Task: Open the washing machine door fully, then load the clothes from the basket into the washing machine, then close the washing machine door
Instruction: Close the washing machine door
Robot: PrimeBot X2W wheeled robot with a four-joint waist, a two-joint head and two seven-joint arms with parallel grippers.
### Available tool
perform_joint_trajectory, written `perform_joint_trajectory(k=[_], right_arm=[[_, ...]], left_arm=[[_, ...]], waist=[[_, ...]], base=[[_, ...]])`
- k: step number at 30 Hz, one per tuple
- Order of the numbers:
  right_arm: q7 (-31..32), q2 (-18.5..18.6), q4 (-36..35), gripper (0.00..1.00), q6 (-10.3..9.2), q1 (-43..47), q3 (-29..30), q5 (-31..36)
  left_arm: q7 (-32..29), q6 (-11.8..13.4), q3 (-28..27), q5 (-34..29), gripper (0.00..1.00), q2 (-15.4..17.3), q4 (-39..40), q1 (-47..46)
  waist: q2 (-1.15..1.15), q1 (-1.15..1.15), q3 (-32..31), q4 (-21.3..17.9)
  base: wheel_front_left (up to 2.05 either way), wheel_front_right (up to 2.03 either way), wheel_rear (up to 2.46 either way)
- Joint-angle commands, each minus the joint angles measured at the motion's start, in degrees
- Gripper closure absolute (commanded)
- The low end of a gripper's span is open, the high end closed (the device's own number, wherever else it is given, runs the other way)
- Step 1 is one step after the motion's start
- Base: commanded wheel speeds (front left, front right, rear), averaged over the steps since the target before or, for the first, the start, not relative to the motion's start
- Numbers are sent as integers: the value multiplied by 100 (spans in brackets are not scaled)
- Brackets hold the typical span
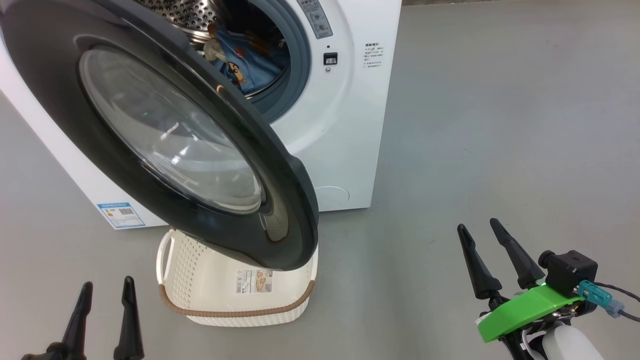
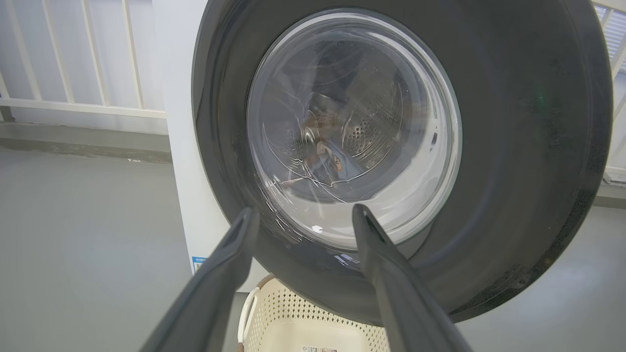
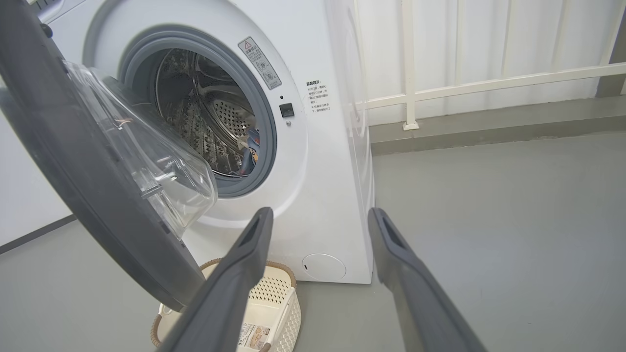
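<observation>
Washing machine door (image 1: 165, 135) swung partway out, clothes (image 1: 250, 60) lying in the drum.
The blue printed clothes sit low inside the washing machine (image 1: 340, 125), behind the grey gasket. The basket (image 1: 210, 285) stands on the grey floor (image 1: 500, 125) just in front of the machine, partly under the door's lower edge, its label sticker showing. The left hand (image 1: 108, 282) hangs near the basket and the right hand (image 1: 477, 224) well off to the side, each with fingers spread wide and gripping nothing.
</observation>
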State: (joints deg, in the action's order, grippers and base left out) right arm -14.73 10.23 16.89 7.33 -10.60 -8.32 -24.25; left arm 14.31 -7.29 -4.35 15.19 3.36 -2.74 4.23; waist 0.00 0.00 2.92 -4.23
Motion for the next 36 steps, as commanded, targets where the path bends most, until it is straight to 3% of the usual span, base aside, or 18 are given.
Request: perform_joint_trajectory(k=[1,13,14,16,17,18,36], right_arm=[[-27,17,-160,0,16,-11,-82,54],[-27,37,-161,0,16,-25,-69,58],[-27,41,-162,12,16,-30,-66,57],[-27,50,-165,55,16,-47,-60,53],[-27,58,-172,69,16,-65,-59,51],[-27,65,-180,98,16,-86,-57,47],[-27,197,-705,100,16,-983,-136,23]], left_arm=[[69,-17,-197,-99,0,33,175,-230],[69,-19,-156,-97,0,22,204,-212],[69,-19,-154,-94,0,21,206,-213],[69,-19,-149,-84,0,20,212,-213],[69,-19,-144,-79,0,19,212,-213],[69,-19,-138,-74,0,19,213,-214],[69,-19,-66,34,0,15,191,-230]], waist=[[0,0,1,6],[0,0,1,64],[0,0,4,72],[0,0,10,91],[0,0,14,103],[0,0,17,117],[0,0,13,755]], base=[[0,0,0],[0,0,0],[0,0,0],[0,0,0],[0,0,0],[0,0,0],[0,0,0]])
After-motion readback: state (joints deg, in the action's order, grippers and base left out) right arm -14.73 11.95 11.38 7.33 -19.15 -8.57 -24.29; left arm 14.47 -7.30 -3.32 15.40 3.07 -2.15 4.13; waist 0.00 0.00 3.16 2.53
